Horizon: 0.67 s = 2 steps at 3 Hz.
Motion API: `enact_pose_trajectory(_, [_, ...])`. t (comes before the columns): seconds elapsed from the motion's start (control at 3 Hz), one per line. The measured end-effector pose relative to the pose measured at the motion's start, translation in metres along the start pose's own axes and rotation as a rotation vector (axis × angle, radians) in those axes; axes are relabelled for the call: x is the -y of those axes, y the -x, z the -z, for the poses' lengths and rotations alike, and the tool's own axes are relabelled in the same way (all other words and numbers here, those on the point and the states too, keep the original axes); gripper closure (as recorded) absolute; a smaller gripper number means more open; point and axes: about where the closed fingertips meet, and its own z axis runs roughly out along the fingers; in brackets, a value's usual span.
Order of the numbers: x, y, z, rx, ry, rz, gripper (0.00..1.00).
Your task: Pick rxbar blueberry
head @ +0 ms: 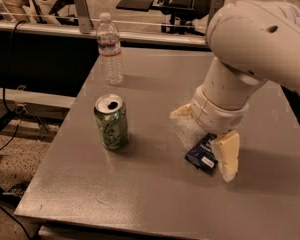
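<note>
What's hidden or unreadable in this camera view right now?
Camera view:
- rxbar blueberry: upper end hidden under the arm; wrapper text too small.
- gripper, open over the bar: far finger blurred, contact unclear.
- water bottle: label print too small.

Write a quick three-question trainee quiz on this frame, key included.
1. True or false: the green can lies on its side.
2. The tool is: A) over the water bottle; B) down at the rxbar blueberry, one finger on either side; C) off the table.
3. Fill in: the water bottle stands ___ the green can, toward the table's far edge.
Key: 1 false, it stands upright. 2 B. 3 behind.
</note>
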Motion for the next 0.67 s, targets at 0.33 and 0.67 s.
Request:
enact_pose_trajectory(0.33, [-0.0003, -0.0068, 0.0012, -0.002, 0.039, 0.026, 0.27])
enact_pose_trajectory(0.67, [-0.0017, -0.0146, 0.0043, 0.002, 0.044, 0.022, 0.51])
